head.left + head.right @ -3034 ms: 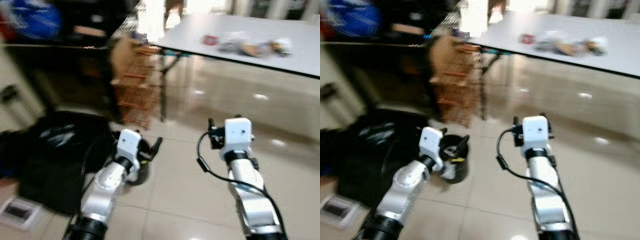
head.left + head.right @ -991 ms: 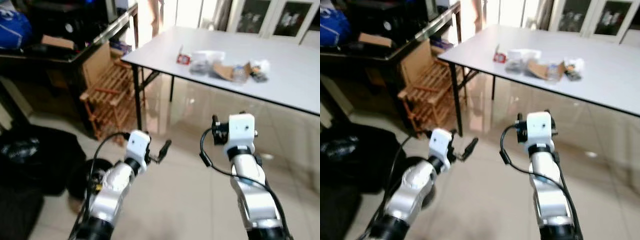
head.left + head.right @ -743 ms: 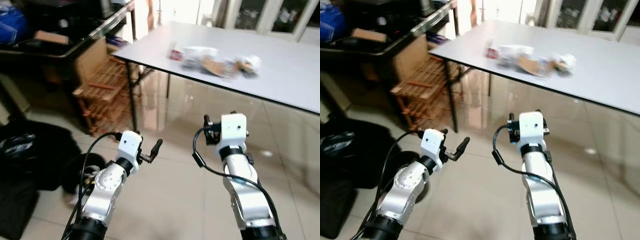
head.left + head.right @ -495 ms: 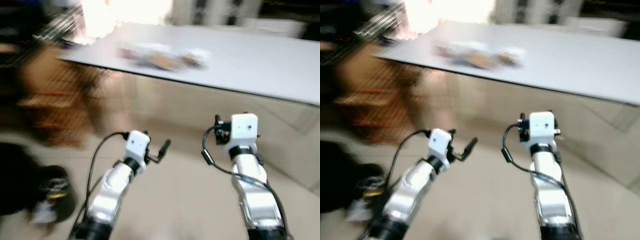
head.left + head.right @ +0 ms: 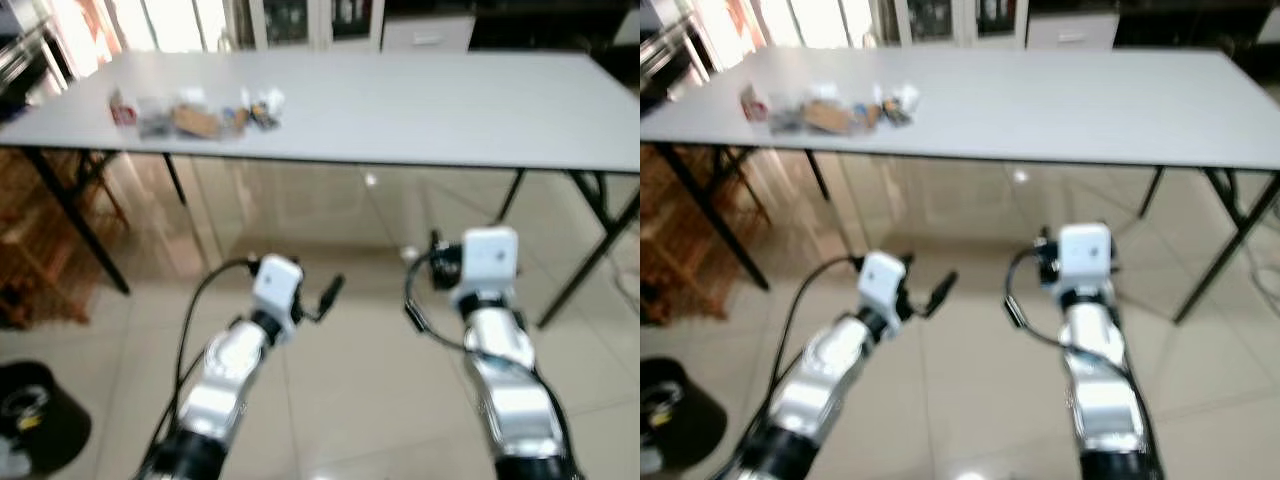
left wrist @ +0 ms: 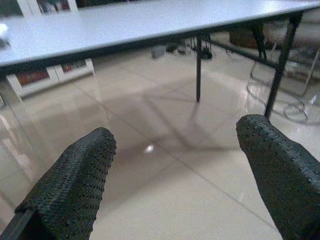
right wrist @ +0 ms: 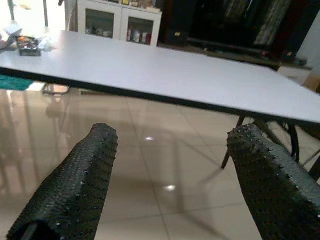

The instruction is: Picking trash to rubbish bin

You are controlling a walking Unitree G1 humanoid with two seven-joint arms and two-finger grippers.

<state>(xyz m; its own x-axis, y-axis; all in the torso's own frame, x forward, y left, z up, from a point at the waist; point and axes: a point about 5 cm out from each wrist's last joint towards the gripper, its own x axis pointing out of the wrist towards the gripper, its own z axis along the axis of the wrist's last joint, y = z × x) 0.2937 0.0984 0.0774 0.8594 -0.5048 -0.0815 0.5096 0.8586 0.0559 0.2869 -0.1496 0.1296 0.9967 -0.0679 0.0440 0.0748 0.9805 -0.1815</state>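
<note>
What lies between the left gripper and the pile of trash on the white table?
In the left eye view, bare beige tiled floor and the long white table's near edge separate the open left gripper from the small pile of wrappers.

A home's living or dining room: glossy beige floor tiles, a long folding counter, glass-fronted white cabinets along the far wall, and a wooden rack at the side.
</note>
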